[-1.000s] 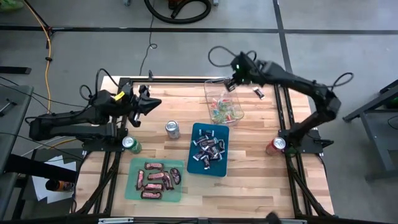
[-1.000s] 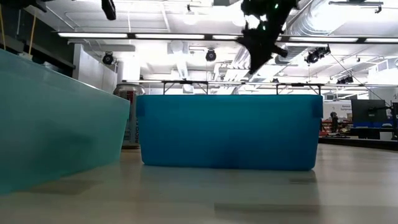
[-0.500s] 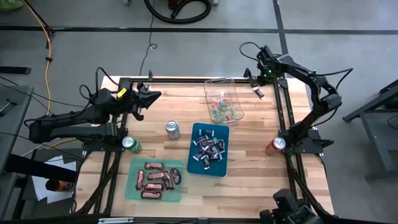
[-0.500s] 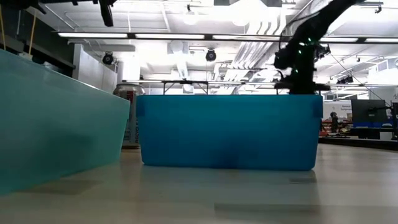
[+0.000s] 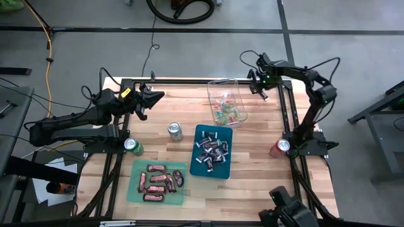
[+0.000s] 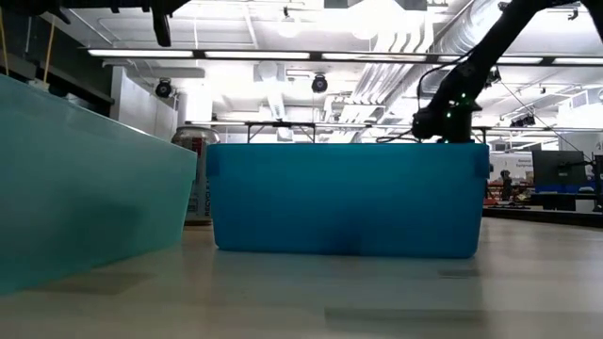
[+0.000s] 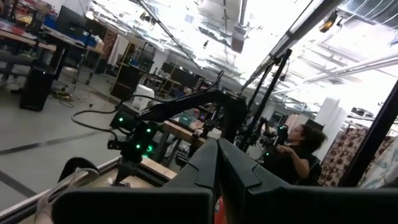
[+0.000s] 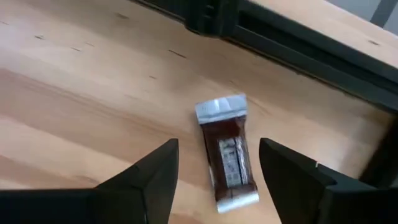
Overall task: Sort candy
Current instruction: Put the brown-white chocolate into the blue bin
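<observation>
Two dark fingers (image 8: 149, 180) of the right gripper (image 8: 217, 174) stood spread wide over the wooden table (image 8: 74, 93), with a single dark red-brown candy bar (image 8: 227, 151) lying flat on the wood in the gap between them; neither finger touched it. The bar's silver crimped ends showed, but the print on its wrapper was too small to read. From above, the right gripper (image 5: 261, 84) sat at the table's far right corner, just beside the clear bin (image 5: 226, 101) of tiny bright sweets, and the bar itself was mostly hidden under the wrist there.

The left gripper (image 5: 151, 99) waited above the far left part of the table, its fingers pressed together, as the left wrist view showed them (image 7: 217, 174) meeting along one line. That view looked out into the room, where a person (image 7: 297, 155) sat partly hidden behind the frame.

Nearer the front, the blue tray (image 5: 211, 151) held dark and silver wrapped pieces, and the teal tray (image 5: 157, 181) held more red-brown bars. Three soda cans stood on the table: a silver can (image 5: 175, 131), a green can (image 5: 132, 145) and a red can (image 5: 280, 147).

In the low view the walls of the blue tray (image 6: 349, 200) and teal tray (image 6: 85, 188) blocked almost everything, so no candy could be seen there.
</observation>
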### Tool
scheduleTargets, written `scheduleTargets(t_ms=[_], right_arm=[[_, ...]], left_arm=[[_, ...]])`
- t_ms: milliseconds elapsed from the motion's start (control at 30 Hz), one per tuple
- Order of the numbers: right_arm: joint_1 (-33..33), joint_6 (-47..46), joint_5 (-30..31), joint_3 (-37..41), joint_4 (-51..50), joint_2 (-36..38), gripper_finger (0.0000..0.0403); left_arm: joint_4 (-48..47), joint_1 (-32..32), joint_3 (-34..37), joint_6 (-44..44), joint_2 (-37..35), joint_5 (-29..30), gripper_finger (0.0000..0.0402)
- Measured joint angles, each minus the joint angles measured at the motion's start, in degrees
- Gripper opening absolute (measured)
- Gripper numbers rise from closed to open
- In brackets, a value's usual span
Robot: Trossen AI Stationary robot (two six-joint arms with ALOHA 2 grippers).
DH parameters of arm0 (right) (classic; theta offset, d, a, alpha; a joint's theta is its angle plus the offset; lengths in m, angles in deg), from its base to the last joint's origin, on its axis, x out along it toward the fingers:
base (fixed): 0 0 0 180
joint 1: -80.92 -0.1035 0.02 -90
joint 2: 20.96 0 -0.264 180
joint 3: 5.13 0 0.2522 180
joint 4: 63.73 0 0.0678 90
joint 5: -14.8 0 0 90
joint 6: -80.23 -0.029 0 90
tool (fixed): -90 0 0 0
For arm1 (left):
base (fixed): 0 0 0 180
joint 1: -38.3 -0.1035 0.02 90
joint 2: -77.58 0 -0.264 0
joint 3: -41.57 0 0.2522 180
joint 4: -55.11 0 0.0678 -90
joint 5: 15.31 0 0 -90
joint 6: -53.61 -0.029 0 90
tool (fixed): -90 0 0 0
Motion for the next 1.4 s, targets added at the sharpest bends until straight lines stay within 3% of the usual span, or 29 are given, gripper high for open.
scheduleTargets(t_ms=[400,500,633,700,867,1133,1400], right_arm=[[0.0,1.7,2.2,-0.3,1.0,-6.6,0.0209],[-0.1,1.7,2.7,-0.5,0.8,-6.7,0.0166],[-0.2,1.8,3.7,-3.0,-2.2,-6.9,0.0047],[0.0,1.9,5.4,-5.0,-3.5,-7.0,0.0017],[-0.3,2.8,5.4,-9.8,-7.2,-3.7,0.0003],[-2.3,0.7,3.6,-16.9,-10.3,9.4,0.0000],[0.1,-3.6,2.7,-14.3,-13.8,12.3,0.0013]], left_arm=[[-3.3,0.0,0.0,1.8,0.0,0.0,0.0000],[-3.4,0.0,0.0,2.7,0.0,0.1,0.0000],[-3.5,0.0,0.0,2.6,0.0,0.3,0.0000],[-3.5,0.0,0.0,1.8,0.0,0.3,0.0000],[-3.5,0.0,0.0,1.3,0.0,0.4,0.0000],[-3.6,0.0,0.0,-0.7,0.0,0.4,0.0000],[-4.7,0.0,0.0,-1.1,0.0,0.3,0.0000]])
